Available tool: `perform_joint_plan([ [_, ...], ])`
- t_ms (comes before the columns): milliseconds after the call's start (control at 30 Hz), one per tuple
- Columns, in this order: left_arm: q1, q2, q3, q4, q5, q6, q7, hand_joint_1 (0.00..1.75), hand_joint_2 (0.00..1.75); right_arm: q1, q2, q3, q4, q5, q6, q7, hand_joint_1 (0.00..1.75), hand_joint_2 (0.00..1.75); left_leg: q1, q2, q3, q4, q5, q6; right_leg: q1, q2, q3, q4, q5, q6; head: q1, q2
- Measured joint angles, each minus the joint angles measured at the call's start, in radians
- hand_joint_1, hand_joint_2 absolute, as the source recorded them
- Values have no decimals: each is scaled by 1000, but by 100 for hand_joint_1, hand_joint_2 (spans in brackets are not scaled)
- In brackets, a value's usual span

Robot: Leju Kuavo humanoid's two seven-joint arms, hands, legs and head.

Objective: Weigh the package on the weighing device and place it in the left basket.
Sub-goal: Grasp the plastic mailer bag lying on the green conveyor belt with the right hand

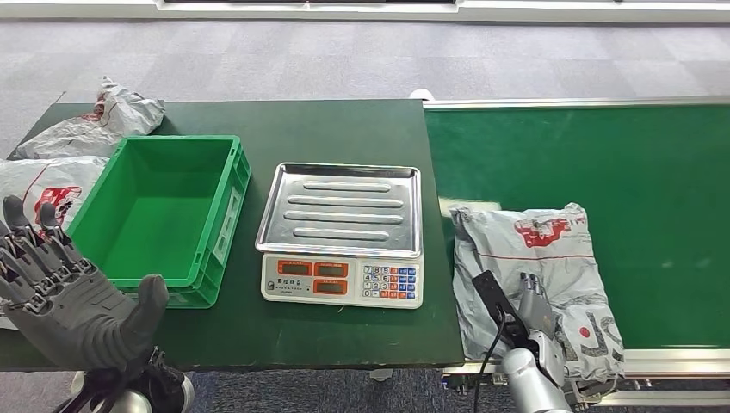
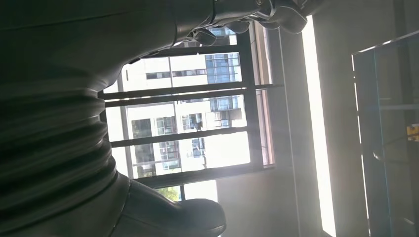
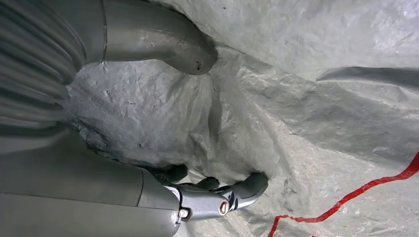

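fingers (image 3: 247, 190) of right hand (image 3: 148, 123) resting on crinkled grey plastic package (image 1: 538, 275) | left hand (image 1: 73, 297) released, spread | scale (image 1: 343, 234) ribbed steel tray

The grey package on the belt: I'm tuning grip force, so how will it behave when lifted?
Probably floppy: the grey package is a wrinkled plastic mailer that dents under the right hand. Its glossy film may be slippery. It lies flat, so rolling seems unlikely.

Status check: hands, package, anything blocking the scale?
Left hand open, raised near the green basket. Right hand down on the grey package on the belt, fingers pressing in. Scale tray bare.
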Motion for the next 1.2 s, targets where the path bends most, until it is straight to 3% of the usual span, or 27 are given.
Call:
perform_joint_plan([
  [1167,-4,-5,0,8,0,0,0,0,175,-25,9,5,46,21,-14,38,0,175,0,0,1,0,0,0,0,0,1,0,0,0,0,0],
  [1200,-6,-5,0,9,0,0,0,0,175,-29,9,6,53,26,-5,45,22,175,0,0,2,0,0,0,0,0,1,0,0,0,0,0],
])
